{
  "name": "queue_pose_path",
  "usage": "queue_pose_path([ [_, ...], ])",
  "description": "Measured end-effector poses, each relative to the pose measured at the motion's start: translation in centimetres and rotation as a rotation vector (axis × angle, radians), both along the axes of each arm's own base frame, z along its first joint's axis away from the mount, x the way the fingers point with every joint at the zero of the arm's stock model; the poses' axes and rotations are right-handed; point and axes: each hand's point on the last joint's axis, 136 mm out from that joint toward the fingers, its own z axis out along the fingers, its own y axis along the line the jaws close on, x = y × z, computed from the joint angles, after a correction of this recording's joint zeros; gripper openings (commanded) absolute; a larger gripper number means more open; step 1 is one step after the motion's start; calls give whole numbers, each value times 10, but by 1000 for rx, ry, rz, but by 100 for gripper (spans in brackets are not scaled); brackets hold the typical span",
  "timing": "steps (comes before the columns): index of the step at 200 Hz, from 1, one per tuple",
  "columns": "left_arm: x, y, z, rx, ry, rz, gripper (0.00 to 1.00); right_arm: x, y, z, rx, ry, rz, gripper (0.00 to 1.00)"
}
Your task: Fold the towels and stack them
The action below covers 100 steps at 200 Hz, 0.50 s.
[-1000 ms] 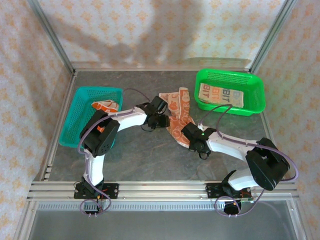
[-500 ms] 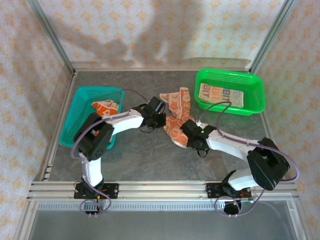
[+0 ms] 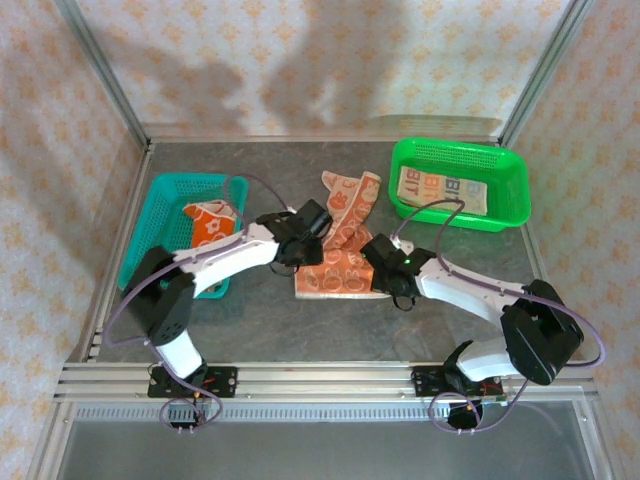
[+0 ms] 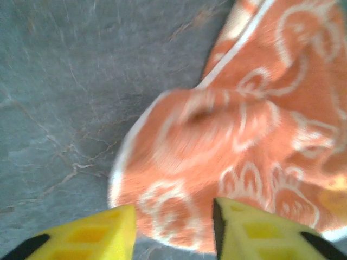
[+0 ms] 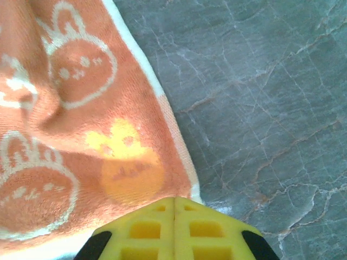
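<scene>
So the orange terry towel with white cartoon bunnies point(image 3: 335, 272) is lying out on the grey marble-look counter point(image 3: 260, 320), roughly in the middle between the two arms. It's mostly flattened, but one end is trailing off toward the back and there's a rumpled fold in it.

The right fingers point(image 5: 157, 227) are pressing tight together with no gap at all. In the right wrist view the towel's white-hemmed corner is running straight in under their tips, so they're pinching that corner. The left fingers point(image 4: 87, 233) are standing apart, released, and the opposite hem of the same towel is sitting in the gap between them. That view is a bit blurry, so I can't tell whether they're actually touching the cloth.

Over on the left, a teal plastic mesh basket point(image 3: 195, 178) is holding a second orange patterned towel point(image 3: 210, 222), bunched up toward its far end. On the right toward the back, a bright green plastic mesh basket point(image 3: 460, 222) is carrying a folded cream towel with orange and grey lettering point(image 3: 440, 190), lying flat inside. The spread towel's trailing end is reaching near the green basket's left wall.
</scene>
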Motion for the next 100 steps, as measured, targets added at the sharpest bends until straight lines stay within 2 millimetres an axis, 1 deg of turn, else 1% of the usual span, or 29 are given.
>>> queue_pose_path([
  [19, 4, -2, -25, 44, 47, -6, 44, -2, -1, -2, -6, 6, 0, 0],
  [32, 6, -4, -36, 61, 64, -13, 44, -2, -2, -3, -6, 7, 0, 0],
  [43, 7, -4, -39, 69, 70, -18, 44, -3, -2, -4, -7, 9, 0, 0],
  [59, 7, -3, -37, 69, 63, -17, 45, -5, -3, -5, -5, 15, 2, 0],
  [69, 4, 0, -31, 66, 50, -15, 45, -7, -4, -6, -3, 17, 3, 9],
  [76, 0, 5, -27, 64, 39, -9, 45, -8, -5, -6, -2, 17, 6, 11],
  [91, -12, 17, -17, 51, 23, 11, 45, -9, -5, -6, -1, 14, 16, 19],
  [100, -20, 23, -13, 39, 17, 26, 45, -9, -5, -6, 1, 15, 20, 20],
])
